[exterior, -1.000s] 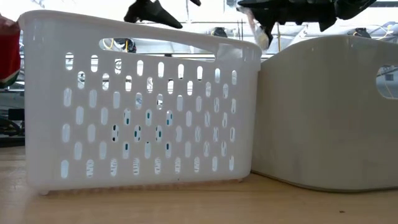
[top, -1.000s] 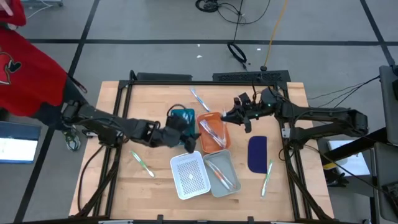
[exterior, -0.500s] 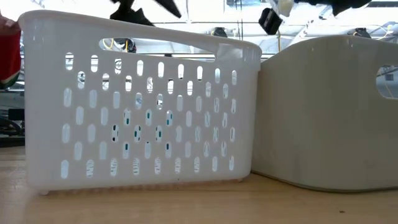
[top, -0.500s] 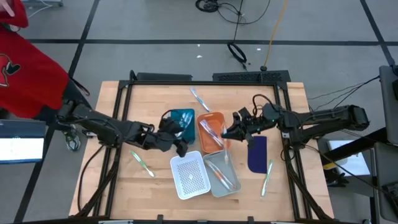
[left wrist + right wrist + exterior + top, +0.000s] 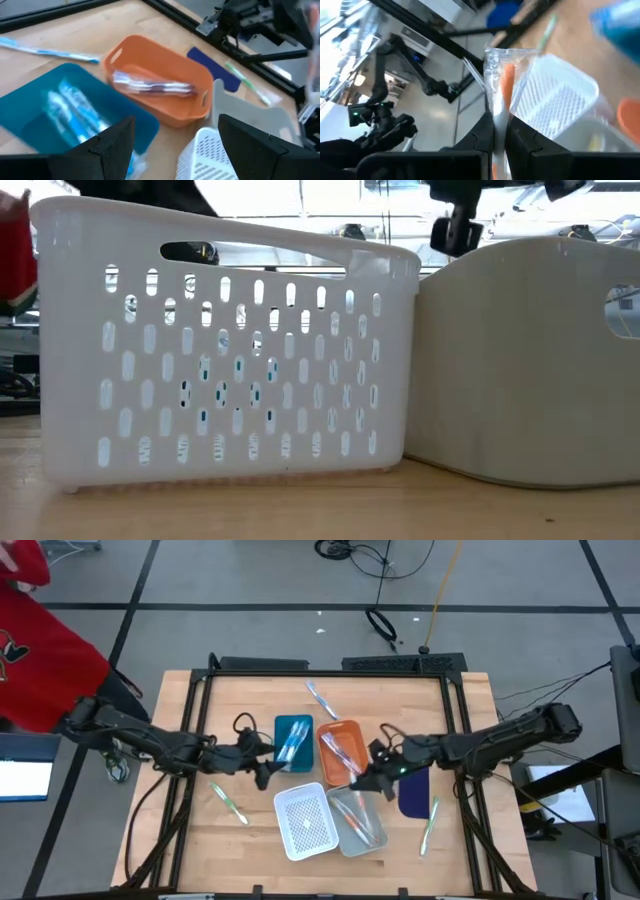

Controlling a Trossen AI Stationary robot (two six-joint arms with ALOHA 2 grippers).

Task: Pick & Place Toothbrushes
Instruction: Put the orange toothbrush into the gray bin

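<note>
My right gripper (image 5: 366,780) is shut on a clear-wrapped toothbrush with orange accents (image 5: 496,95), above the gap between the orange tray (image 5: 330,730) and the grey tray (image 5: 372,812). My left gripper (image 5: 258,764) hangs open and empty just left of the teal tray (image 5: 281,726), which holds blue toothbrushes (image 5: 70,107). More wrapped toothbrushes (image 5: 152,87) lie in the orange tray, and some (image 5: 357,823) lie in the grey tray. Loose toothbrushes lie flat on the table at the near left (image 5: 228,802), near right (image 5: 428,825) and far middle (image 5: 320,698). My right gripper pinches the wrapped toothbrush between its two fingers (image 5: 520,137). The part just past the fingertips is the wrapper over the orange stretch (image 5: 506,85). The toothbrush runs on forward along the fingers and is lifted clear of the trays.
A white perforated basket (image 5: 324,838) stands at the near middle, beside the grey tray. A dark blue flat oblong piece (image 5: 413,788) lies right of the trays. A black frame (image 5: 330,670) runs around the tabletop. A person in red (image 5: 40,650) stands at the far left.
My right gripper has carried the toothbrush from the far right of the orange tray toward the table's near edge, rolling as it went, and now hangs by the grey tray. My left gripper, still open, has drawn back from over the teal tray toward the table's left edge.
</note>
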